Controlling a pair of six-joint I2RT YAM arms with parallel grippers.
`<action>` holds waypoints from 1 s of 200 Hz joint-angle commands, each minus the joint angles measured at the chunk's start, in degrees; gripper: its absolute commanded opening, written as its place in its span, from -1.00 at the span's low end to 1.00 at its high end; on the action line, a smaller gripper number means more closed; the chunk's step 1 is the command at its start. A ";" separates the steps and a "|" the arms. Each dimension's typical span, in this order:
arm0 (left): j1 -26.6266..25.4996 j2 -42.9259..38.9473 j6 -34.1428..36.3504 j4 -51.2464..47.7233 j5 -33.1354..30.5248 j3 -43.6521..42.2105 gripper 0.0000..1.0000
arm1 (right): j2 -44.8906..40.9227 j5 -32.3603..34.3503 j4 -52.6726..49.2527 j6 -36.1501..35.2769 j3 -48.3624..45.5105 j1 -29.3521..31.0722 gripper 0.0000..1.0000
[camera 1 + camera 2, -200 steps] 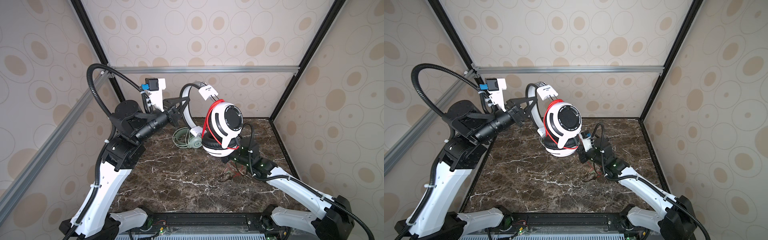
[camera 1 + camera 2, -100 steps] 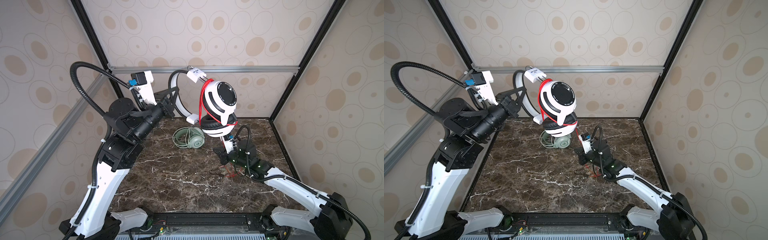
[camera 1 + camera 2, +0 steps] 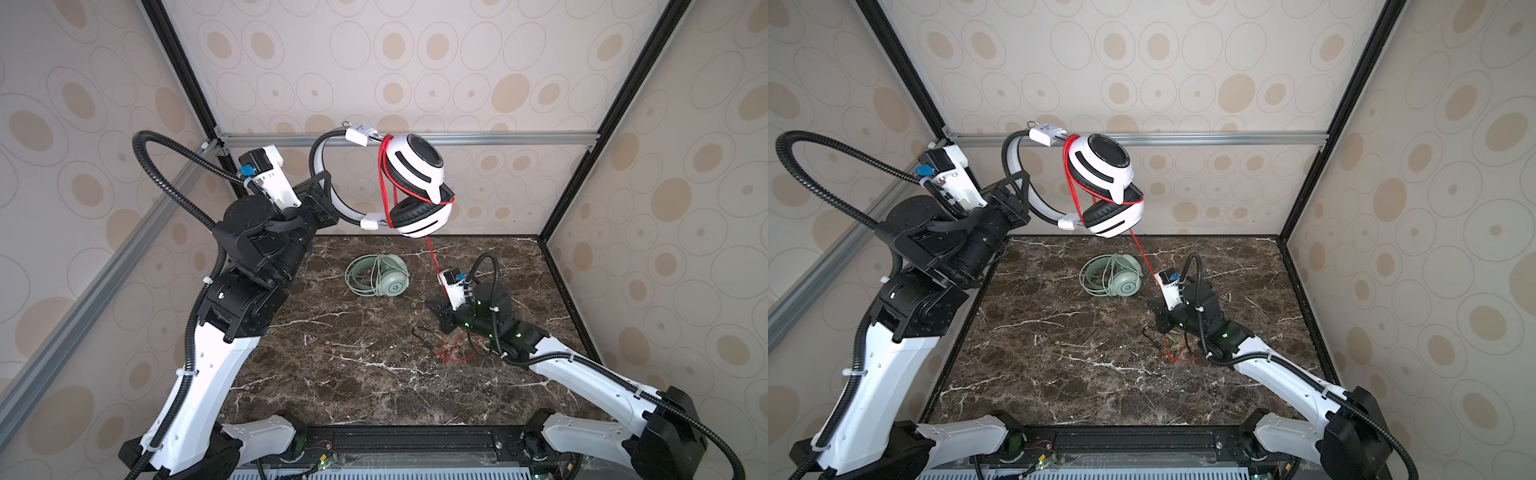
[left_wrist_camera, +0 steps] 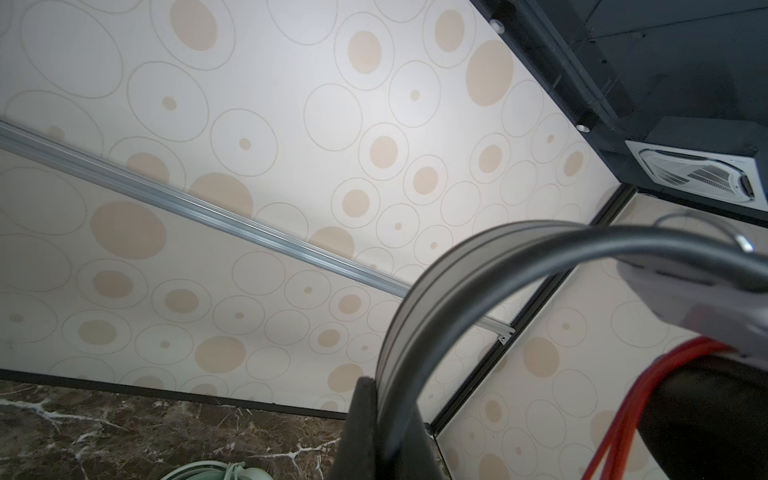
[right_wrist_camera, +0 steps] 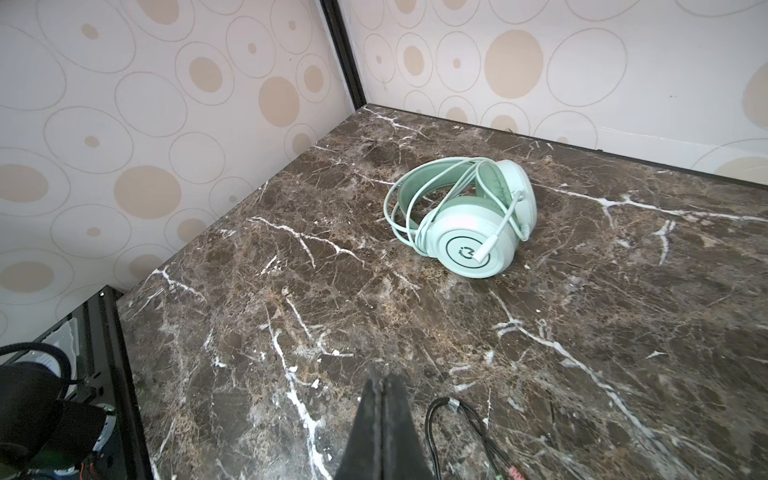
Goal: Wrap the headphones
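The white-and-black headphones [image 3: 415,174] [image 3: 1100,166] hang high near the back wall, red cable looped round their ear cups. My left gripper [image 3: 328,197] [image 4: 390,432] is shut on their grey headband [image 4: 457,266]. From the cups the red cable [image 3: 432,257] [image 3: 1144,257] runs taut down to my right gripper [image 3: 434,309] [image 5: 383,399] and bends there. That gripper sits low over the table with its jaws pressed together; the pinch point is hidden in the wrist view. The mint-green headphones [image 3: 380,276] [image 5: 469,220] lie on the table, their pale cable wound round them.
Slack red cable [image 3: 455,353] lies in a loose heap on the marble table [image 3: 332,374] under the right wrist. A black lead with coloured plugs [image 5: 457,419] lies beside the right fingertips. Patterned walls and a metal rail [image 3: 498,139] close in the back and sides.
My left arm has lifted the white-and-black headphones higher and toward the back wall, uncovering the mint-green pair. The red cable has pulled taut. My right gripper has closed fully.
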 commanded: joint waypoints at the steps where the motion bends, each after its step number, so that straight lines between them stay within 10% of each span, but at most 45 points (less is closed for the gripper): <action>1: -0.24 -0.51 -5.46 6.57 -4.28 2.57 -1.00 | -0.23 3.16 -6.44 -2.83 1.27 2.50 -1.00; 200: 2.96 3.90 -2.25 1.31 -12.98 -1.44 -1.00 | 6.79 12.37 -7.96 -3.79 6.45 17.80 -1.00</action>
